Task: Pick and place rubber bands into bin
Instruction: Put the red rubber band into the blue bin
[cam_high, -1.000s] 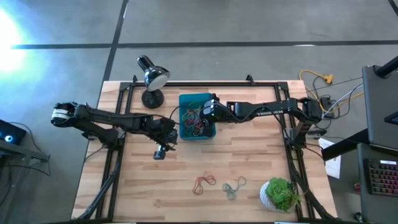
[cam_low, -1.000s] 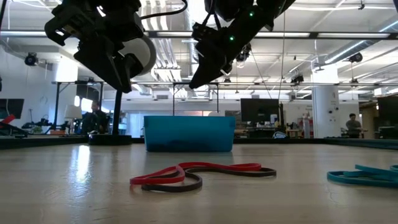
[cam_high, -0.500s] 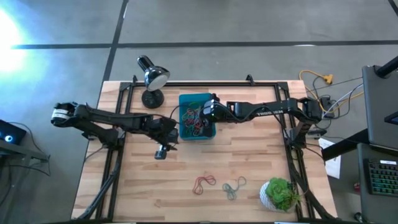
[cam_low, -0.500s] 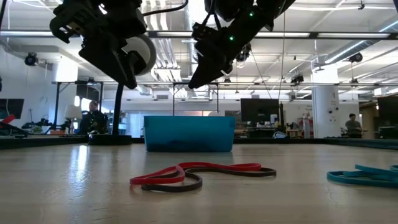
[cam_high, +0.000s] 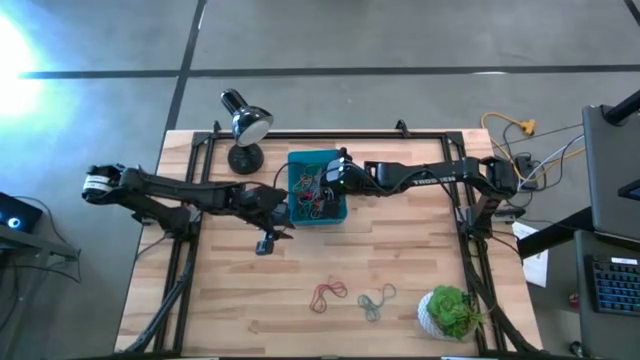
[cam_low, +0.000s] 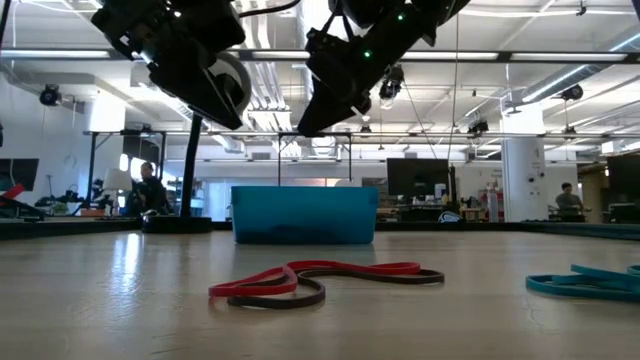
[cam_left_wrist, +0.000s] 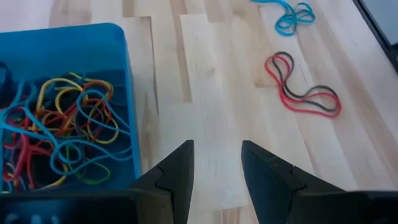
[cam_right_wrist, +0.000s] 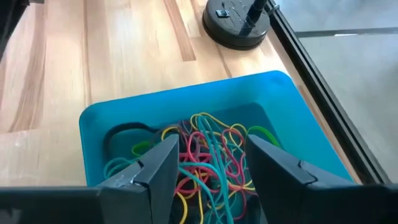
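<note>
The right gripper (cam_right_wrist: 208, 171) hangs over the bin (cam_right_wrist: 99, 121), its two dark fingers (cam_right_wrist: 158, 165) spread apart with nothing between them. Directly below it a tangled heap of rubber bands (cam_right_wrist: 205, 155) fills the bin's floor: thin floppy loops in red, yellow, teal, green and black, overlapping one another. The bin is a teal-blue rectangular tray with low upright walls. Beyond its far wall stands the round black base of a desk lamp (cam_right_wrist: 236, 18), clear of the bin, and a dark metal rail (cam_right_wrist: 323, 81) runs along the table edge beside it.

The left gripper (cam_left_wrist: 217, 165) hovers above bare wooden tabletop (cam_left_wrist: 205, 74), just beside the bin's outer wall (cam_left_wrist: 132, 106). Its fingers (cam_left_wrist: 180, 168) also stand apart and hold nothing. Ahead of it and well apart lie loose bands on the wood: a red band with a black one (cam_left_wrist: 301, 84) lying together in a wavy line, and farther off a curled teal band (cam_left_wrist: 292, 14). Nothing lies between this gripper and them.

From above, the bin (cam_high: 336, 207) sits between the two grippers, the right gripper (cam_high: 338, 176) above its side and the left gripper (cam_high: 275, 210) off its opposite wall. The lamp (cam_high: 245, 130) stands just beyond the bin. The loose red pair (cam_high: 327, 293) and teal band (cam_high: 377, 300) lie well away, toward a bushy green plant in a white pot (cam_high: 450, 312) at the table's corner.
</note>
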